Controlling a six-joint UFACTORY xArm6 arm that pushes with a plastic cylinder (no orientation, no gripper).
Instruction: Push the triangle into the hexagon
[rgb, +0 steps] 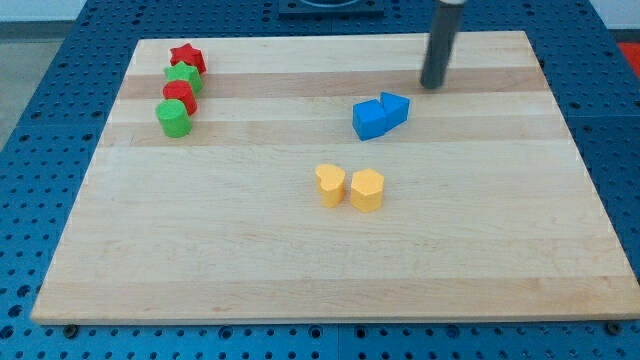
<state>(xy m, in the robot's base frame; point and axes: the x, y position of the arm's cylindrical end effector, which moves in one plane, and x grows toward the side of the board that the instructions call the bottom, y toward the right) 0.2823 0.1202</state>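
My tip rests on the board near the view's top right, just up and right of two touching blue blocks. The smaller blue block, nearer the tip, looks like a triangle. The larger blue block sits against its left side; I cannot make out its shape. A yellow hexagon stands near the board's middle, below the blue pair. A yellow heart-like block stands close to the hexagon's left.
A column of blocks stands at the view's top left: a red star, a green star, a red block and a green block. The wooden board lies on a blue perforated table.
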